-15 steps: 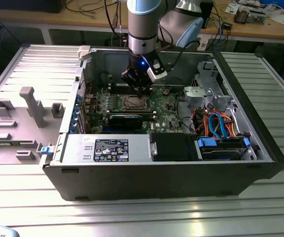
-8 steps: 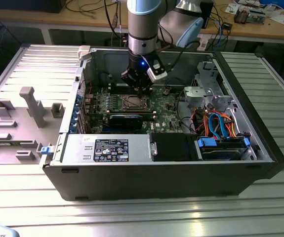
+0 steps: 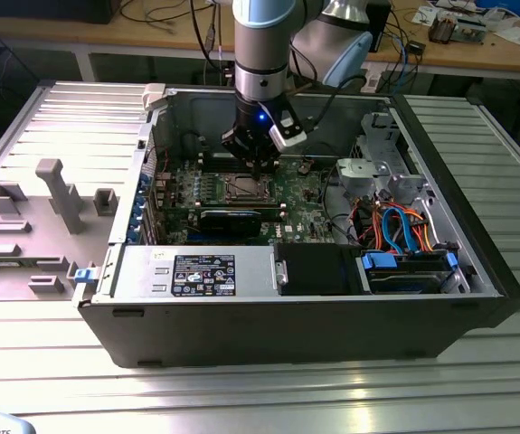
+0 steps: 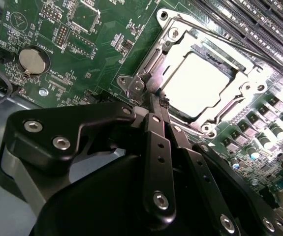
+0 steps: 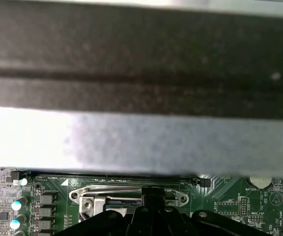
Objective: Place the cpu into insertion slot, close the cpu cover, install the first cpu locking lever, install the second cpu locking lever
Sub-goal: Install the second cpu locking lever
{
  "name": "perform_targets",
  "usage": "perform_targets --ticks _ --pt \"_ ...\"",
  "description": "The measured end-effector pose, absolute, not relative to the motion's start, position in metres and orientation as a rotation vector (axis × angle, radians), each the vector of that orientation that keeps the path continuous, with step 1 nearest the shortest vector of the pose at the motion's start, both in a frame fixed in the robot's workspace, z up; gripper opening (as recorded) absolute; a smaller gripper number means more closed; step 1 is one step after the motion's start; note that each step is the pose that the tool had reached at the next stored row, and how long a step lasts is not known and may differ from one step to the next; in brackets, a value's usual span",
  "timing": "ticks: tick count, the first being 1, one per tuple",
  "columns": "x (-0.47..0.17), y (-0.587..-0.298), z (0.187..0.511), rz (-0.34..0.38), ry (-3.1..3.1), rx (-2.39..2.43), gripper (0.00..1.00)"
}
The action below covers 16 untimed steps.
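Note:
The cpu (image 4: 198, 83), a pale square chip, lies in the insertion slot (image 3: 244, 188) on the green board. The silver cpu cover (image 4: 178, 42) lies flat over it, and the chip shows through its window. My gripper (image 4: 153, 101) is shut, its black fingers pressed together with nothing visible between them. Its tip sits at one corner of the socket frame, next to a small metal hinge tab (image 4: 137, 86). A thin silver lever rod (image 5: 131, 188) runs along the socket's side, in front of the gripper (image 5: 153, 195). In the exterior view the gripper (image 3: 260, 165) points down just behind the socket.
Long memory slots (image 4: 249, 24) flank the socket, and a coin battery (image 4: 33, 60) sits farther off. A black card with a blue edge (image 3: 228, 220) stands in front of the socket. The case wall (image 5: 141, 73) is close behind. Cables and a drive cage (image 3: 395, 226) fill the exterior view's right.

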State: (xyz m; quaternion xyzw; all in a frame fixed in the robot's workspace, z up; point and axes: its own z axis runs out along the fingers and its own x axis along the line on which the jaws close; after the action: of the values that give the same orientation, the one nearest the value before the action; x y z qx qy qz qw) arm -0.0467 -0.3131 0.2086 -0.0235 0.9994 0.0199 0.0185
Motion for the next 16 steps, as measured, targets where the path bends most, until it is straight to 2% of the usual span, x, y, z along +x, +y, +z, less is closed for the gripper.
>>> perform_targets --ticks 16 --pt "-0.0467 -0.3221 0.2154 0.032 3.104 -0.074 0.11"
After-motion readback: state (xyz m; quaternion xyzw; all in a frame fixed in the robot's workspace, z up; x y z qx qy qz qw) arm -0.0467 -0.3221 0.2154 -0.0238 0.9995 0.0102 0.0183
